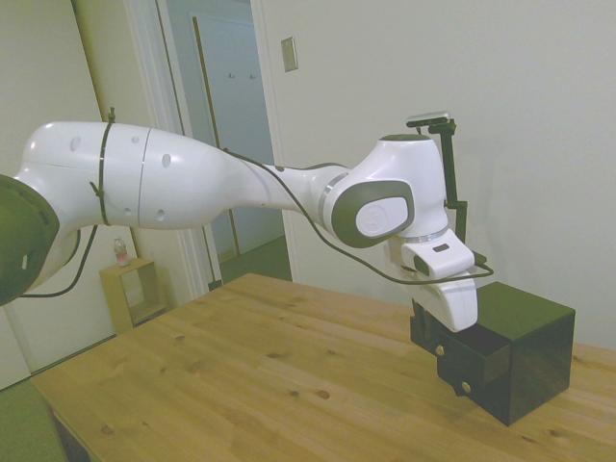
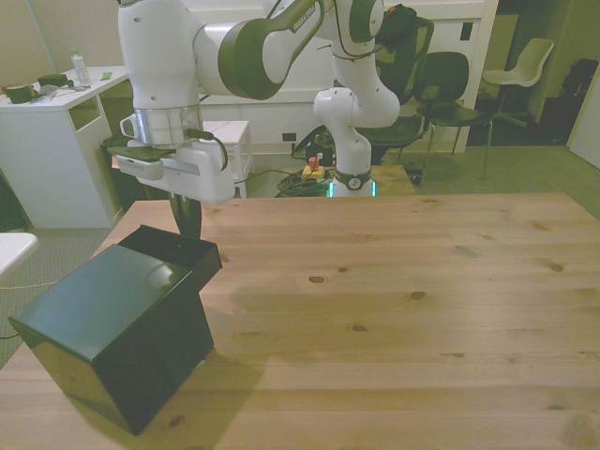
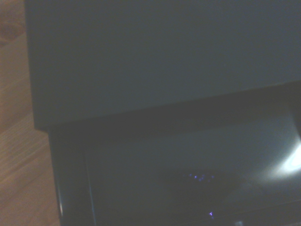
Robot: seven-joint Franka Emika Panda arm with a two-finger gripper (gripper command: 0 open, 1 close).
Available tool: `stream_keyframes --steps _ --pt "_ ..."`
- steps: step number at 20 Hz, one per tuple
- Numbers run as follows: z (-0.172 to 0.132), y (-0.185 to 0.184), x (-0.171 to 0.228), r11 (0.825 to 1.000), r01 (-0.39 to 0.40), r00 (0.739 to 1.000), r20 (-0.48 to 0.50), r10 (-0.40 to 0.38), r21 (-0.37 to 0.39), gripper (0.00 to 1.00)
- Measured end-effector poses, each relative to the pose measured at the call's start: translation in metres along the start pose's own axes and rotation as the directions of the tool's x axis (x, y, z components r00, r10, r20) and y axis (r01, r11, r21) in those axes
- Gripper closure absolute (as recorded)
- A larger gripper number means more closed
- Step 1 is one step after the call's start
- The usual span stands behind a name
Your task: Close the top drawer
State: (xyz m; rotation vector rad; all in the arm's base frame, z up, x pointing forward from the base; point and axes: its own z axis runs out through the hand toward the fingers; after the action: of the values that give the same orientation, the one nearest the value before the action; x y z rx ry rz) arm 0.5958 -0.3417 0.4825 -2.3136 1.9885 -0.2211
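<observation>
The top drawer (image 1: 474, 358) of the black cabinet (image 2: 112, 328) at the tabletop (image 2: 394, 309) corner sticks partly out, the tool (image 2: 187, 223) at its front, its fingers shut together

Black top drawer (image 2: 183, 250), partly open

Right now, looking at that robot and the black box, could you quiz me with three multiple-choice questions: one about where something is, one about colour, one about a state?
1. Where is the claw?
A. at the top drawer's outer end
B. on the cabinet's roof
C. out at mid-table

2. What colour is the cabinet?
A. white
B. black
C. red

3. The top drawer is
A. fully shut
B. removed
C. partly open

Answers: 1 A, the claw stands at the drawer's front. 2 B, every face is black. 3 C, the drawer juts out from the cabinet.
</observation>
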Motion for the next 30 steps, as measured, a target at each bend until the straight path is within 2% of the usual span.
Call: stream_keyframes --steps 23,27,30 --pt "0.003 -0.055 0.032 0.999 0.029 1.0 -0.007 -0.029 -0.032 1.0" --pt "0.005 -0.06 0.026 0.999 0.04 0.999 -0.005 -0.04 -0.03 1.0" --pt "0.016 -0.072 0.001 0.997 0.071 0.997 0.008 -0.071 -0.02 1.0"
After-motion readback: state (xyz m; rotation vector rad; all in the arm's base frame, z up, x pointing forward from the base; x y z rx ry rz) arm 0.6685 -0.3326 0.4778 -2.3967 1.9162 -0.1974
